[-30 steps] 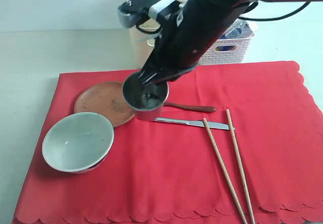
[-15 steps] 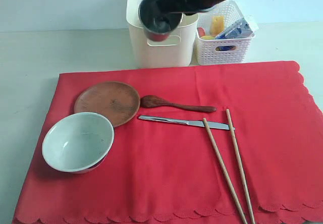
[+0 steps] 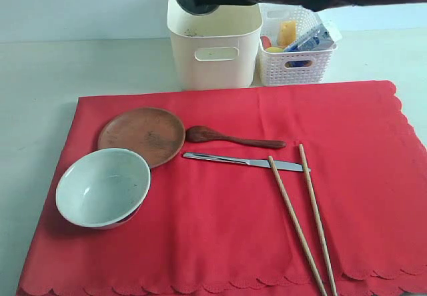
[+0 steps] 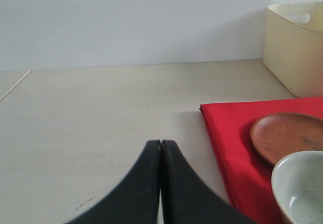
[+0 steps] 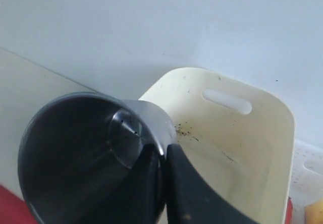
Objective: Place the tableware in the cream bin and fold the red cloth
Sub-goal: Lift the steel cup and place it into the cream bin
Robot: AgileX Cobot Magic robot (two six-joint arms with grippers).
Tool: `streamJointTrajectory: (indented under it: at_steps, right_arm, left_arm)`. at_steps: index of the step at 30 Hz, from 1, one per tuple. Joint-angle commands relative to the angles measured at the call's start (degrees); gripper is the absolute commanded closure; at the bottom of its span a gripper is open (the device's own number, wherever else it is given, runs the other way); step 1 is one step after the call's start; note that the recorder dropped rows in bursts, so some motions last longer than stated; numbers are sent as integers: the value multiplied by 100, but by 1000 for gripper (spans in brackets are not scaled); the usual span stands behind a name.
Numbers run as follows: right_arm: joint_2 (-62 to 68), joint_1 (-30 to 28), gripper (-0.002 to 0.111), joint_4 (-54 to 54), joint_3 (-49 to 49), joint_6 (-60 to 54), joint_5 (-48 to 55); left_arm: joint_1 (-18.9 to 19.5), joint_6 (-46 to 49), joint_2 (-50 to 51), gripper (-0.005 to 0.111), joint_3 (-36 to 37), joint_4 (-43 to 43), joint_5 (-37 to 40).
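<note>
Steel cup (image 5: pixel 86 153): it hangs in the air over the cream bin (image 3: pixel 213 53), above the bin's open mouth near 1 rim, tilted so its dark inside shows. It is thin-walled, round, smooth metal with a dull shine.
Right claw (image 5: pixel 162 156): it is clenched on the cup's wall, 1 finger inside and 1 outside. A pinch on the rim probably suits a hard, thin wall and leaves the cup free to drop straight down.
Cream bin: a tall, smooth plastic tub with rounded corners and oval handle cutouts. It is speckled inside, and I see no tableware in it. Its depth should keep a dropped cup from bouncing out.
Red cloth (image 3: pixel 220 243): it lies flat just in front of the bin, a soft matte fabric with scalloped edges. It is not yet folded, since tableware lies on it.
Plate (image 3: pixel 141 135): a round brown wooden plate in front of the bin, toward the left arm's side.
Bowl (image 3: pixel 103 186): a pale glazed bowl, farther from the bin than the plate and touching or overlapping the plate's edge.
Spoon (image 3: pixel 233 139) and knife (image 3: pixel 243 161): dark wood and flat metal, side by side in front of the bin.
2 chopsticks (image 3: pixel 297 223): long pale wooden sticks, farthest from the bin, with 1 tip over the knife.
Lattice basket (image 3: pixel 293 66): a white basket beside the bin, holding food items.
Left claw (image 4: pixel 160 148): its fingers are pressed together on nothing, high over the bare bench (image 3: pixel 40 83), well apart from the bin.
</note>
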Motion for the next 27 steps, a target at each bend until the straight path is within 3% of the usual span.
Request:
streamJointTrajectory:
  at_steps: [1,9,21,27]
  right_arm:
    - [393,-100,108,468,-28,-23,-804]
    - [865,-188,106,1405,-236,-62,-960]
    - [929,-188,58,1405,-236,-150,-960]
    - [850,-188,50,1405,-236,-150,-919]
  left_arm:
    - [8,-21,-32,104,-5,-32,-9]
    - [8,-21,-32,104,-5,-32,-9]
    - [8,-21,-32,104,-5,-32,-9]
    - [8,-21,-32,104,-5,-32,-9]
